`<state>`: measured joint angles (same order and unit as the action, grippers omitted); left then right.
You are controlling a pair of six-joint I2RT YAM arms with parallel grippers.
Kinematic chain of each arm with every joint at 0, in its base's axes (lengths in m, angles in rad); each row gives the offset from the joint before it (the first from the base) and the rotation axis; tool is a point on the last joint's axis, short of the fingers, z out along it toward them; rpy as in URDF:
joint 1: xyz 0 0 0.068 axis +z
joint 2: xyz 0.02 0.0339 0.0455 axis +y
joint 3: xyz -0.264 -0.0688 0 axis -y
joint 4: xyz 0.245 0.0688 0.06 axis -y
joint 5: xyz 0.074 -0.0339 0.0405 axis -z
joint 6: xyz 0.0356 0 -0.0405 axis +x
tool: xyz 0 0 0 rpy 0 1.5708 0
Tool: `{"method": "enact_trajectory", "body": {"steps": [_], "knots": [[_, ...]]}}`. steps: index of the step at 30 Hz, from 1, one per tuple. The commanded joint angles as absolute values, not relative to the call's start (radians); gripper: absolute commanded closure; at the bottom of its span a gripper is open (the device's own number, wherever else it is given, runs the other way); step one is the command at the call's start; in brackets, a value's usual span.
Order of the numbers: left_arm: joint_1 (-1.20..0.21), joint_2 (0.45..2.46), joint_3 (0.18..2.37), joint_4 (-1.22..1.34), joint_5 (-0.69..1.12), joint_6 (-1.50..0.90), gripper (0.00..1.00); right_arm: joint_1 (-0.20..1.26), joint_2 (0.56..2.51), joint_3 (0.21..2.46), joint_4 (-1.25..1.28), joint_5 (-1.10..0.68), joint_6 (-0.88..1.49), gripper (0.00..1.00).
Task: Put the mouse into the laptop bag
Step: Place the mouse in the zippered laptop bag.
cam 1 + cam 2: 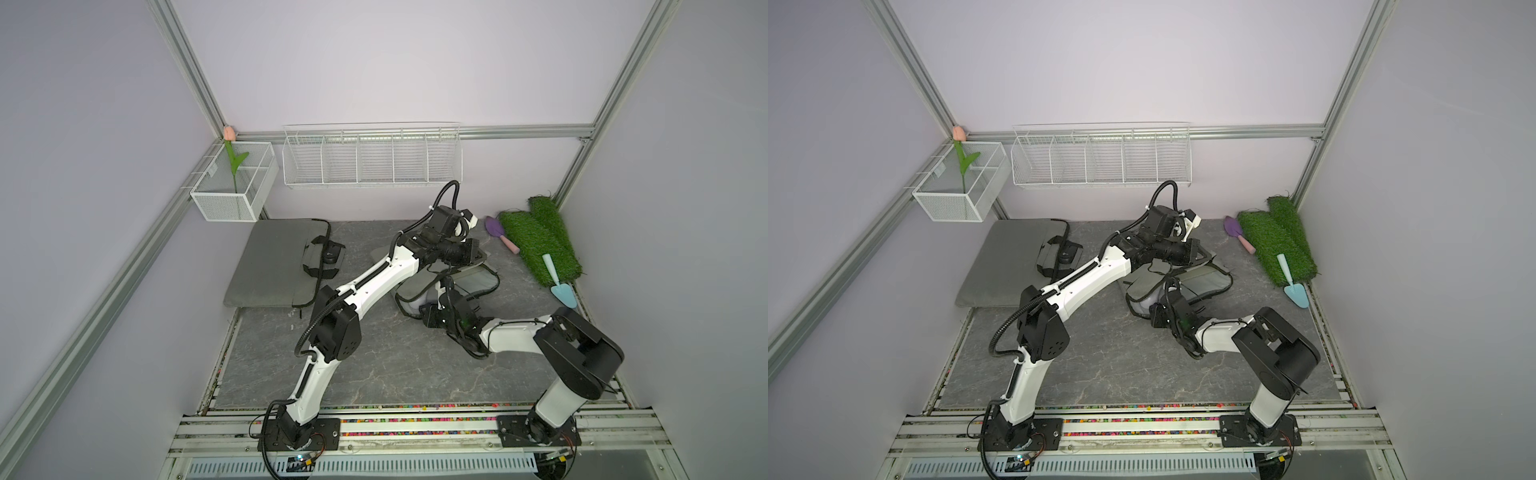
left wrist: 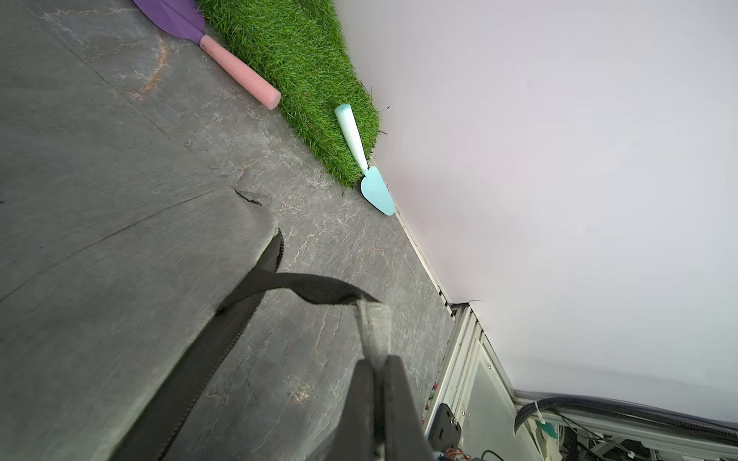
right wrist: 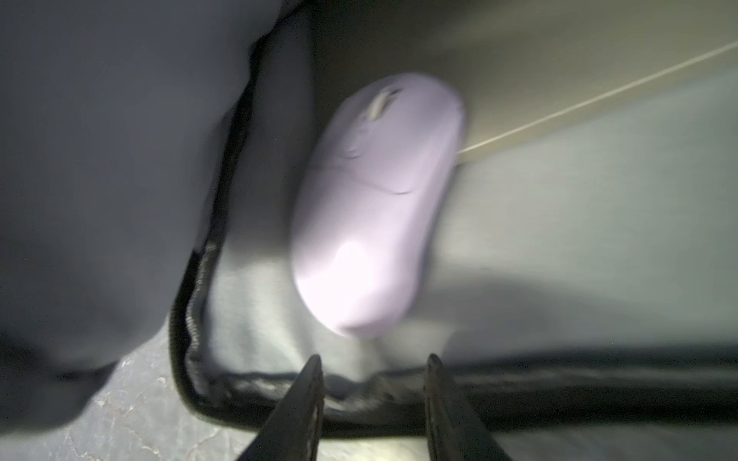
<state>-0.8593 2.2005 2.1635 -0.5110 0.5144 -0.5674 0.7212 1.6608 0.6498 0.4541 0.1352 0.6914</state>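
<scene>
Mouse (image 3: pixel 375 207) sits just inside the laptop bag (image 3: pixel 559 239) mouth, I think (blurry). Right gripper (image 3: pixel 374 359) is spread and empty; left gripper (image 2: pixel 375 365) is pinching the pull tab (image 2: pixel 373 323). Drop that tab carelessly and the mouse could slide out.

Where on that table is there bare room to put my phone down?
The widest bare tabletop lies in front, between the arm bases and the open laptop bag. A smaller patch sits at the back, between the flat grey bag and the arms. Crowded: the middle, where both arms meet at that bag, and the right edge with grass mats.
</scene>
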Motion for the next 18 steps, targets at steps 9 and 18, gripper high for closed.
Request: {"method": "enact_trajectory", "body": {"steps": [9,18], "knots": [[-0.873,2.121,2.151,-0.423,0.556,-0.582,1.00,0.649,1.696,0.698,0.428,0.142,0.687,0.58],[-0.874,2.122,2.156,-0.396,0.579,-0.606,1.00,0.694,1.847,0.818,0.470,0.077,0.672,0.61]]}}
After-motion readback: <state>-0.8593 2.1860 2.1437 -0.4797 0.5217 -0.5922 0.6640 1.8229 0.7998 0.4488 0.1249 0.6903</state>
